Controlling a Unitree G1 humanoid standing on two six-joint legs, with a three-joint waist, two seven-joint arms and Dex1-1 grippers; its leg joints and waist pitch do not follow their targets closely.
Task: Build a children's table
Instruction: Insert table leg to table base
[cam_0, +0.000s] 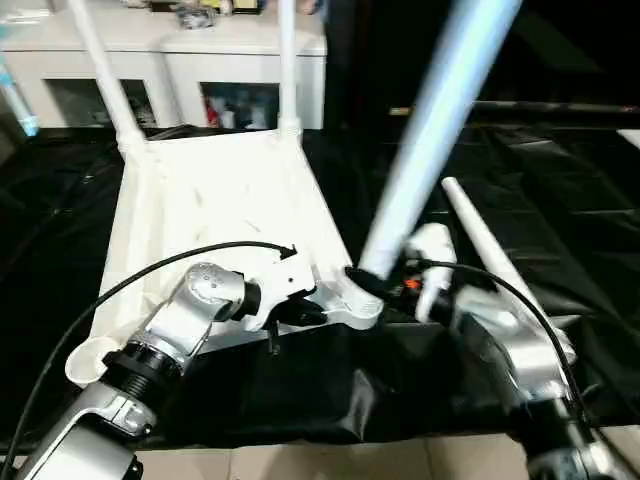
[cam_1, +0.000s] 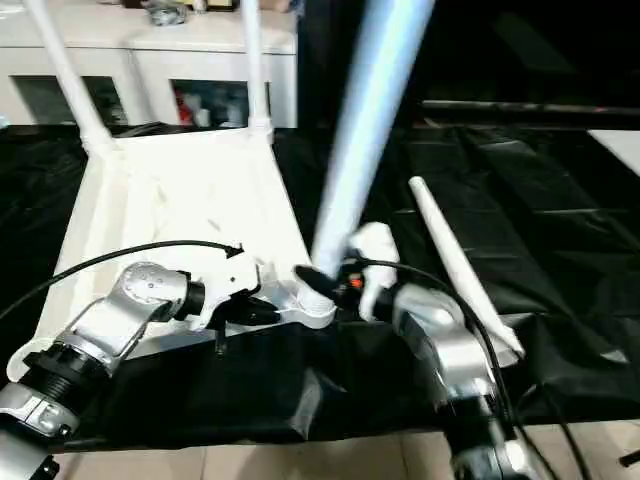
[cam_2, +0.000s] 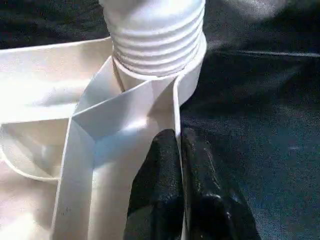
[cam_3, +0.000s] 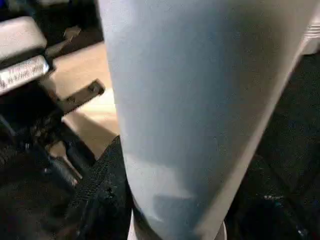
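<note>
**Third leg going in, one leg still loose**

You have the tabletop (cam_0: 215, 215) lying underside up on the black cloth (cam_0: 560, 200), its near edge close to the cloth's near edge. Two legs already stand in its far corners: the far-left leg (cam_0: 100, 70) and the far-right leg (cam_0: 287, 60).

The third leg (cam_0: 430, 130) is at the tabletop's near-right corner socket (cam_0: 358, 305), leaning toward you; in the left wrist view its ribbed end (cam_2: 157, 40) sits in the socket, though you cannot tell if it is fully seated. Your right gripper (cam_0: 385, 283) is clamped on that leg just above the socket. Your left gripper (cam_2: 181, 165) has its fingers pressed together on the tabletop's thin side wall just beside the same socket, steadying it.

By my reading, you are past halfway. Left to do: finish this leg, then fit the fourth leg (cam_0: 485, 245), which lies on the cloth just right of the tabletop, into the near-left socket (cam_0: 90, 360).

Room is tight at the near-right corner, where both grippers crowd together. The cloth right of the tabletop, beyond the loose leg, is free for swinging.
</note>
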